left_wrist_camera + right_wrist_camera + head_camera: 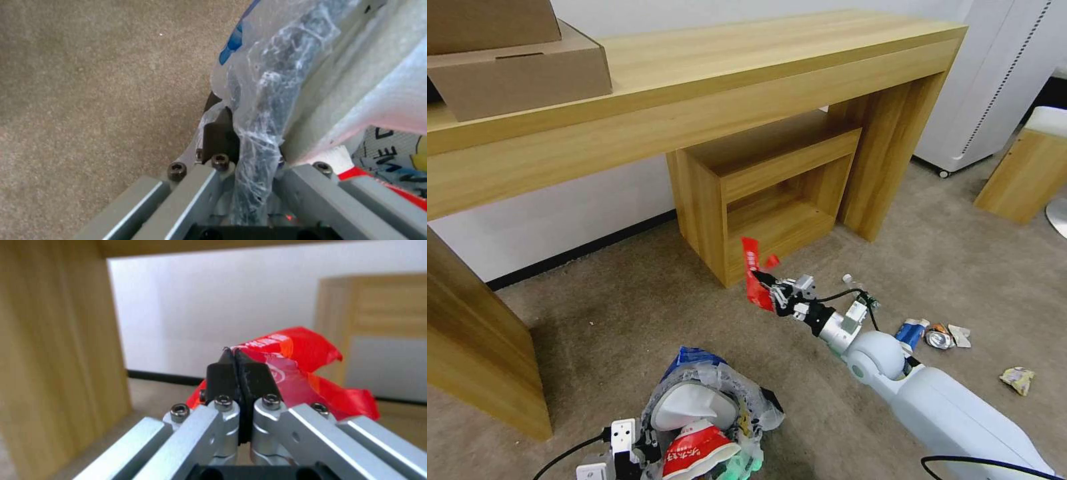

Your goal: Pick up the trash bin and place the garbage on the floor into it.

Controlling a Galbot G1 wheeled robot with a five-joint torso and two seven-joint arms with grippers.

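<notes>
The right end effector pinches the red wrapper tight, up off the floor. The left end effector seems clamped on the trash bin rim.

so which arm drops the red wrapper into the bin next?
Right. Its end effector is shut on the wrapper, raised off the floor. The left end effector grips the bin rim, so it probably just holds the bin.

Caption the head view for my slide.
Right gripper lifts red wrapper above carpet; left gripper holds bin.
</notes>
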